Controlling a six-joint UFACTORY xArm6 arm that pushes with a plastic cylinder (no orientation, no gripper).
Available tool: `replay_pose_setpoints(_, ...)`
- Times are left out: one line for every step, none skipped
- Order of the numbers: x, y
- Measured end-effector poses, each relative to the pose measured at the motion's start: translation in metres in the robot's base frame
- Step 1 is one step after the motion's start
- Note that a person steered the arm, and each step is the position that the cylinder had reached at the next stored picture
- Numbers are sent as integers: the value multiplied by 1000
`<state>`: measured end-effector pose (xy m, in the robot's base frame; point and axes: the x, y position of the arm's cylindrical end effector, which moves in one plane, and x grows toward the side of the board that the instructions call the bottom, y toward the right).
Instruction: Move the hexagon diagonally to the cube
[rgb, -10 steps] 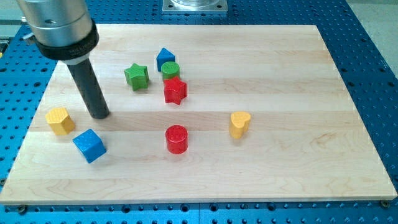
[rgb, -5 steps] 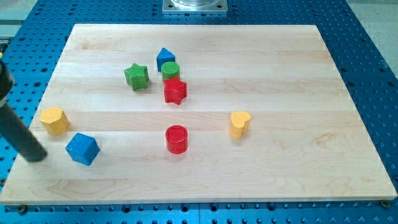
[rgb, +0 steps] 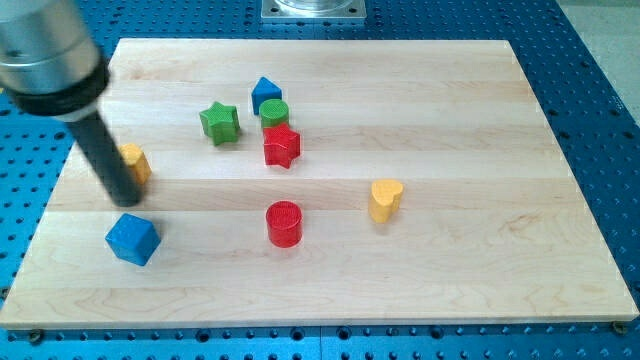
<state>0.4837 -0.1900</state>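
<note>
The yellow hexagon block lies near the board's left edge, partly hidden behind my rod. The blue cube sits below it, toward the view's bottom left. My tip rests on the board just left of and below the hexagon, touching or nearly touching it, and a short way above the cube. The rod rises up-left to the grey arm housing at the view's top left.
A green star, a blue house-shaped block, a green cylinder and a red star cluster at upper centre. A red cylinder and a yellow heart lie lower right. The wooden board sits on blue perforated table.
My tip swung out to the far left, then came back in. The yellow hexagon moved up and to the right. The blue cube shifted slightly left and turned.
</note>
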Motion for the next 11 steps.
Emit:
replay_pose_setpoints(0,-42)
replay_pose_setpoints(-12,-93)
replay_pose_setpoints(-40,-64)
replay_pose_setpoints(-39,-11)
replay_pose_setpoints(-39,-6)
replay_pose_setpoints(-1,-27)
replay_pose_setpoints(15,-26)
replay_pose_setpoints(57,-84)
replay_pose_setpoints(129,-46)
replay_pose_setpoints(117,6)
replay_pose_setpoints(92,15)
